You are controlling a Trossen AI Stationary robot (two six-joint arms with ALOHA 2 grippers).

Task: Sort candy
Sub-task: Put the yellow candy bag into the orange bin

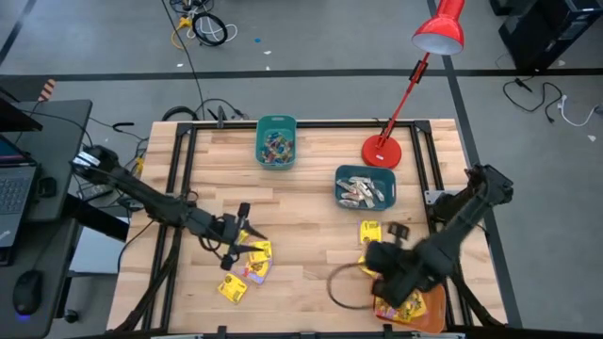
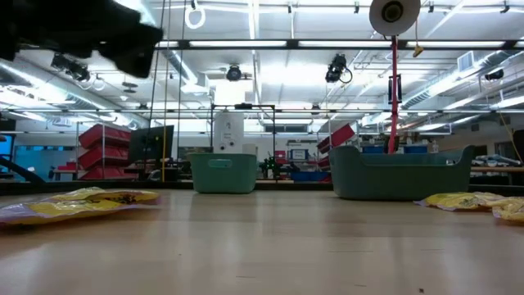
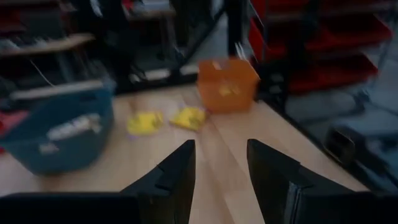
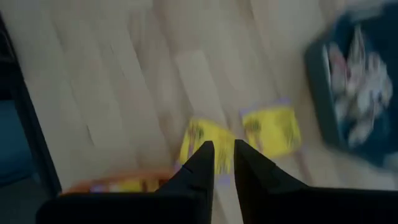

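Observation:
Yellow square candy packets lie flat on the wooden table: a group (image 1: 252, 262) near my left gripper (image 1: 243, 229) and one (image 1: 369, 231) by my right gripper (image 1: 379, 256). My left gripper (image 3: 221, 155) is open and nearly level, with nothing between its fingers. My right gripper (image 4: 224, 152) points down above two yellow packets (image 4: 273, 130); its fingers stand a narrow gap apart and hold nothing I can see. An orange bin (image 1: 419, 306) with yellow packets sits under my right arm. One teal bin (image 1: 276, 141) holds small coloured candy, another (image 1: 366, 186) pale stick pieces.
A red desk lamp (image 1: 382, 149) stands at the far right of the table, its head (image 1: 439, 36) beyond the far edge. A dark cord loop (image 1: 341, 287) hangs from my right arm near the orange bin. Bare wood (image 1: 311, 226) spreads between the two grippers. A small dark piece (image 1: 397, 229) seen beside the right-hand packet is part of my right gripper.

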